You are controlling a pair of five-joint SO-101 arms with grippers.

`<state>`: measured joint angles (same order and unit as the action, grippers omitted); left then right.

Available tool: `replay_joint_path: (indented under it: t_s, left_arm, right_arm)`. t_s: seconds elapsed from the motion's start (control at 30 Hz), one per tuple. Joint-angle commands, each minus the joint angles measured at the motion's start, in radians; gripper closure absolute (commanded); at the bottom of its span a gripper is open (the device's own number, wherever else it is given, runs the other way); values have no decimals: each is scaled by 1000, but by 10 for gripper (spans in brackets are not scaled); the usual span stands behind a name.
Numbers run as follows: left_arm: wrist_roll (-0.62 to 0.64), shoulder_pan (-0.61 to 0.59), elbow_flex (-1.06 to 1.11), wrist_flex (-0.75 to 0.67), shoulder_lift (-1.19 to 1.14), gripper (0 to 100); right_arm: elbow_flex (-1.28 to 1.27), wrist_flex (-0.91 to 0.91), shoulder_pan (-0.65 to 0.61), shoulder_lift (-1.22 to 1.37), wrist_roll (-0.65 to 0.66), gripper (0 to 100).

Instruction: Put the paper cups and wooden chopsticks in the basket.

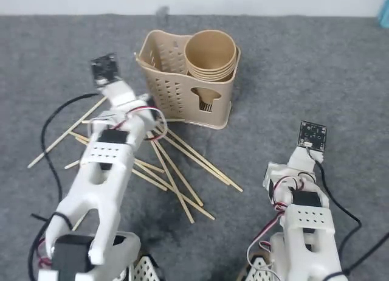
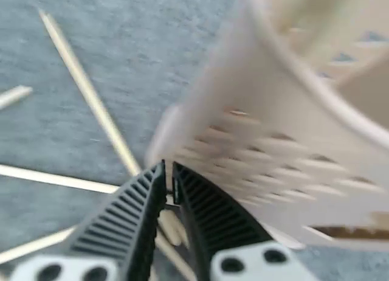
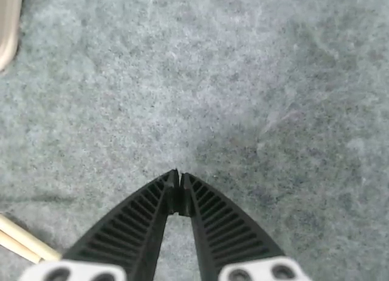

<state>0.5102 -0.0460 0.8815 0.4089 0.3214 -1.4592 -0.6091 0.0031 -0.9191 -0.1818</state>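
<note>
A beige perforated basket (image 1: 164, 86) stands at the back centre with a stack of paper cups (image 1: 209, 50) in it and one chopstick leaning in its left compartment. Several wooden chopsticks (image 1: 182, 183) lie scattered on the grey carpet in front of it. My left gripper (image 1: 152, 111) is low at the basket's front left corner. In the left wrist view it (image 2: 168, 166) is nearly shut, and a thin chopstick (image 2: 61, 183) appears to run across between its fingers, close to the basket wall (image 2: 273, 141). My right gripper (image 3: 180, 173) is shut on nothing over bare carpet.
The right arm (image 1: 304, 171) stands folded at the front right, away from the chopsticks. Two chopstick ends (image 3: 18, 241) and a corner of the basket (image 3: 7, 25) are at the edges of the right wrist view. Cables trail beside both arm bases.
</note>
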Motion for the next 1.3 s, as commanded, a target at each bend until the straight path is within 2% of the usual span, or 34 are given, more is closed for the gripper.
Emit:
replay_joint_path:
  t_s: [0.0,0.1,0.27,0.5,0.7,0.97,1.27]
  left_arm:
    - [75,-97,-82,-25,-8,984]
    - [120,-166,-133,43,-9,941]
    - [120,-161,-209,172,-11,814]
    - [126,-157,-254,190,-11,814]
    - [186,-176,-357,298,-37,888]
    - [192,-178,-662,489,-279,895]
    - [230,-178,-908,502,-598,895]
  right_arm:
    - [11,15,5,-27,-5,990]
    - [11,15,2,-27,-5,990]
    - [11,15,2,-27,-5,990]
    - [8,15,4,-27,-5,990]
    - [8,15,4,-27,-5,990]
    - [8,15,4,-27,-5,990]
    - [8,15,4,-27,-5,990]
